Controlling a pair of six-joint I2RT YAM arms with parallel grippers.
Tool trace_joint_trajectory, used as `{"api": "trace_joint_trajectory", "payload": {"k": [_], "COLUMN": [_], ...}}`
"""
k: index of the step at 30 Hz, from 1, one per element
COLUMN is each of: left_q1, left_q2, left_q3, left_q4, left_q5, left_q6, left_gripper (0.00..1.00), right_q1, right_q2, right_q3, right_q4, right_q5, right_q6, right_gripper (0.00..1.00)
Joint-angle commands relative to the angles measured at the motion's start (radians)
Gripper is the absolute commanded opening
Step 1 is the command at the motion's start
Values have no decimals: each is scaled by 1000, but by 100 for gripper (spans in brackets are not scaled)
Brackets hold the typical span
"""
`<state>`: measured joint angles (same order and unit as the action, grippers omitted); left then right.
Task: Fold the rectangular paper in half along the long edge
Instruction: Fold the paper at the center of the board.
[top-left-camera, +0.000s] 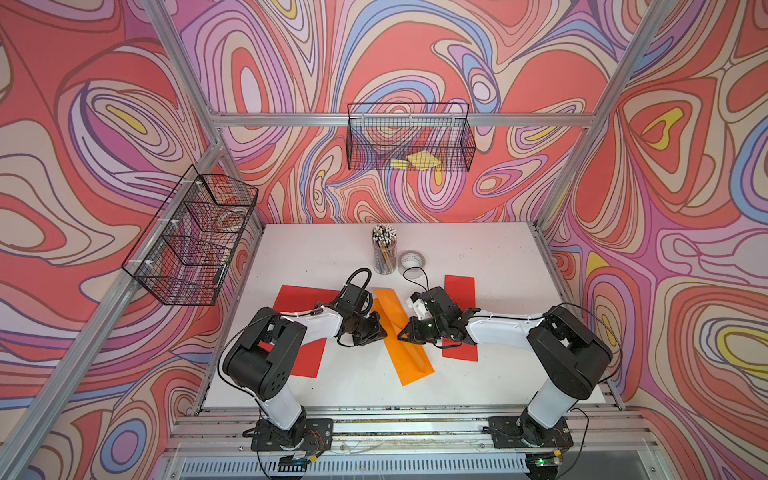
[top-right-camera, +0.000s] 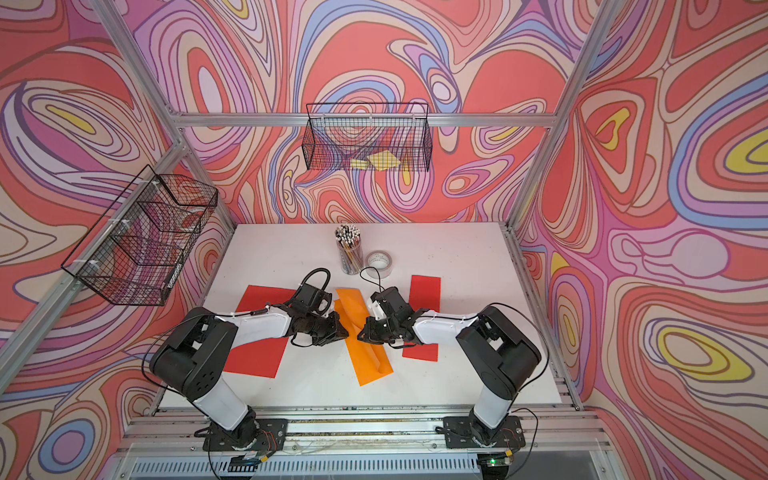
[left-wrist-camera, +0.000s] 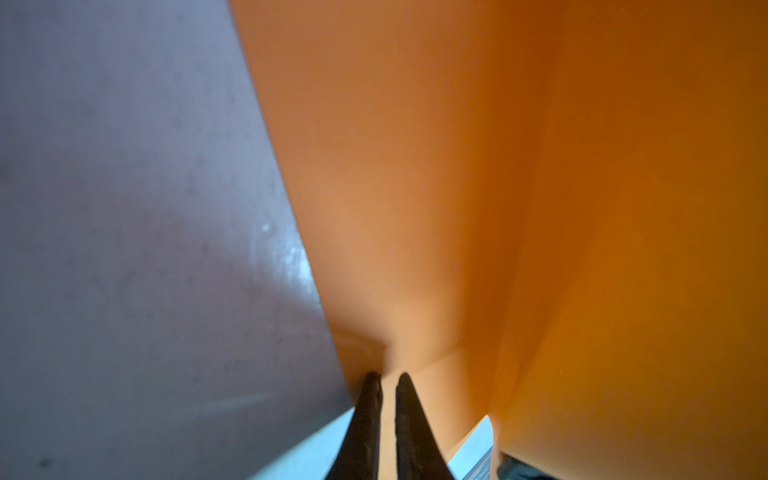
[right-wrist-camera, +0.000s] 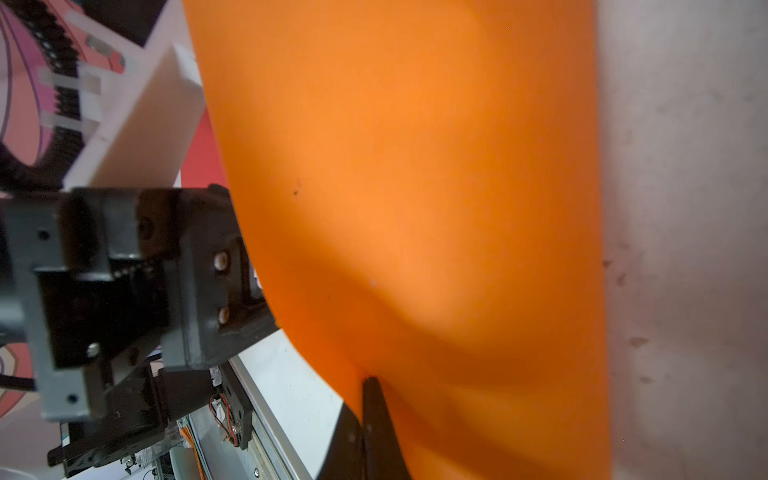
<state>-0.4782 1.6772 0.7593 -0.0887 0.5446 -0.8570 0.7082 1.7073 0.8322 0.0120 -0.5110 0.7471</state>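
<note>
Pinching the orange paper (top-left-camera: 411, 357) at one long edge with the right end effector, we hold the left end effector (top-left-camera: 385, 330) slightly open on it, likely to bring one edge over. It lies slantwise on the counter (top-left-camera: 498, 257) between red sheets (top-left-camera: 459, 291). Both top views hide the grip; the right wrist view shows fingers (left-wrist-camera: 368, 415) nipping paper.

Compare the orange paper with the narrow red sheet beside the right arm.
The orange paper lies diagonally; the red sheet runs straight front to back. The orange paper is buckled and pinched by the right pincer; the red sheet lies flat, ungripped. Both are rectangular, on the white table.
</note>
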Motion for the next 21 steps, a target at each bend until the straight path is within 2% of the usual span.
{"api": "trace_joint_trajectory", "payload": {"k": [1,8,9,15,21], "left_q1": [-3,-4,-4,-4,-4], "left_q2": [16,18,19,15,9], "left_q3": [-25,-25,-25,-25,-26], "left_q4": [-47,-47,-49,-52,-57], "left_q5": [-36,-36,-35,-35,-38], "left_q6": [5,6,6,7,9], "left_gripper": [13,12,12,12,12], "right_q1": [7,7,7,7,6], "right_q2": [27,52,57,86,108], "right_q3": [5,-24,-25,-50,-60], "right_q4": [29,119,132,180,182], "right_q5": [-32,-103,-116,-120,-106], "right_q6": [9,39,43,80,98], "right_gripper": [5,31,33,35,28]}}
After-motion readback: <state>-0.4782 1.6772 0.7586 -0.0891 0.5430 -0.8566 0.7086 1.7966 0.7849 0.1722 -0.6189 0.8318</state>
